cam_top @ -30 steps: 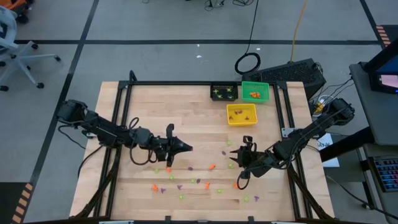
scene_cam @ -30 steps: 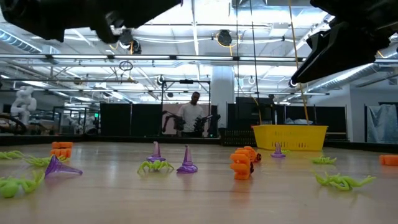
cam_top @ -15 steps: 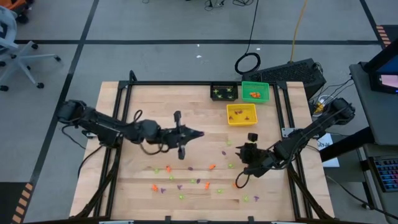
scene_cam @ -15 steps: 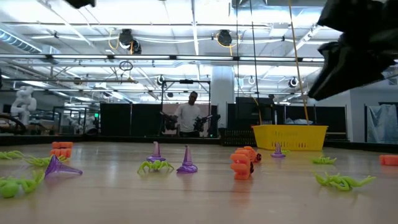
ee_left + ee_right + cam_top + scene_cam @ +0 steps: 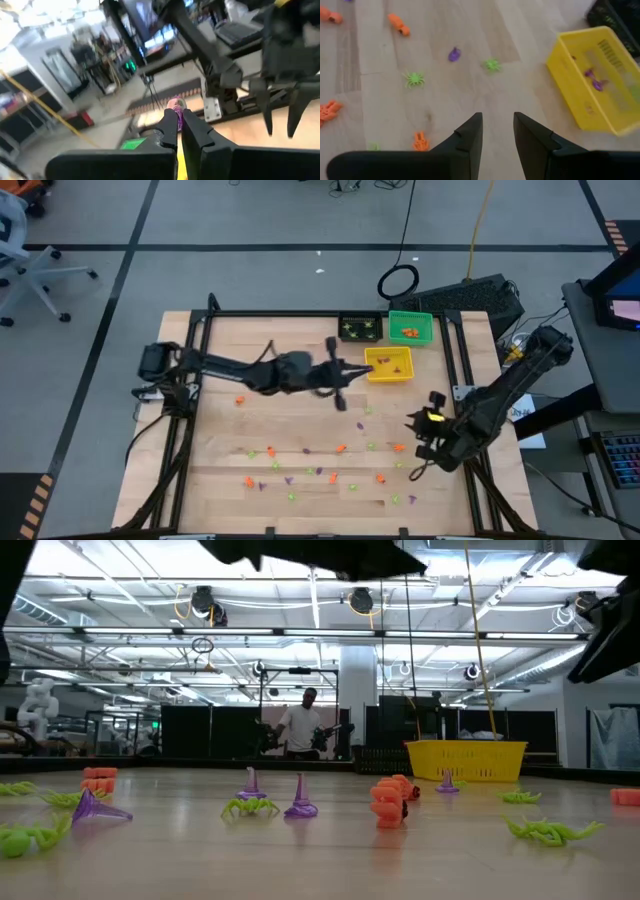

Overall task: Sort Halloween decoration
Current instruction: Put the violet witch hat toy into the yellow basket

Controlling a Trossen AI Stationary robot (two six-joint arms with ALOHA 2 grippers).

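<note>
**Purple trinket carried to the yellow bin's edge**

The left gripper [image 5: 352, 369] is stretched out across the wooden table [image 5: 230, 430] from its own side, its tip just beside the near wall of the yellow square plastic bin [image 5: 389, 364]. In the left wrist view its two dark fingers [image 5: 196, 129] are pressed together on a tiny purple-and-pink trinket [image 5: 175, 106] that pokes out between the tips, so the piece is pinched and lifted clear of the wood. The yellow bin already holds small purple pieces [image 5: 594, 80], which suggests it is the purple container, and it lies straight ahead of the gripper along the arm's line of reach. The arm's long axis points right at it, so the drop looks to need only a short push forward over the rim before letting go.

The right gripper [image 5: 428, 425] hangs above the table's right part with its fingers [image 5: 470, 131] parted and nothing between them. It sits nearer than the left to the loose orange, purple and light-green Halloween trinkets [image 5: 330, 465] scattered across the front half of the table, well apart from the bins. The black bin [image 5: 360, 328] and green bin [image 5: 411, 327] stand behind the yellow one.
</note>
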